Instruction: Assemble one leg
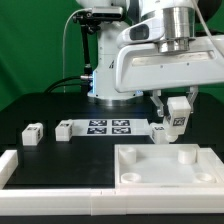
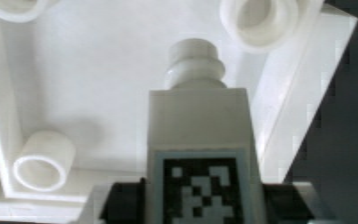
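Note:
My gripper (image 1: 178, 116) is shut on a leg (image 1: 179, 113), a small white post with a black-and-white tag on its side. It hangs a little above the far right part of the white tabletop (image 1: 150, 172). In the wrist view the leg (image 2: 201, 120) stands between my dark fingers (image 2: 126, 203), its stepped round peg pointing at the tabletop (image 2: 87, 90). A corner socket (image 2: 261, 14) lies just beyond the peg tip and to one side. Another socket (image 2: 41, 169) shows at the panel's other corner.
Two more legs lie on the black table at the exterior view's left: one (image 1: 32, 132) and one (image 1: 65, 129). The marker board (image 1: 109, 127) lies behind the tabletop. A white L-shaped fence (image 1: 40, 180) runs along the front and left.

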